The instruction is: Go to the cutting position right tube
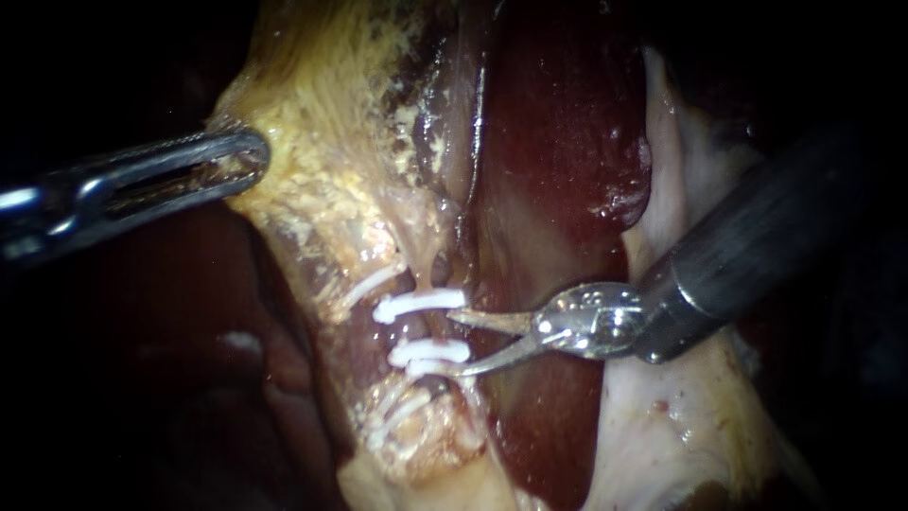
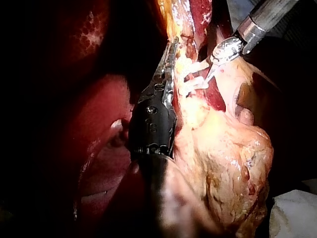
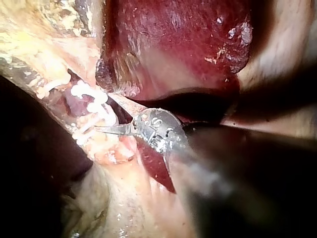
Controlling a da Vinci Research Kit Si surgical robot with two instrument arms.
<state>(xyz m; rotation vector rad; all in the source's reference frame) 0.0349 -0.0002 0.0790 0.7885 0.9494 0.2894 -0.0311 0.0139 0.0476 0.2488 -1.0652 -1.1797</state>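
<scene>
White plastic clips (image 1: pixel 421 305) crowd our right instrument's (image 1: pixel 456 343) spread blades; closing here could catch one; our left instrument (image 1: pixel 253 156) clamps yellow fat (image 1: pixel 322 170).

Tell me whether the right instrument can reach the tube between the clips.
Probably yes. The right instrument is open, its tips at the clips, pointing at the tube between them; nothing lies in between. The left instrument grips tissue well clear.
</scene>
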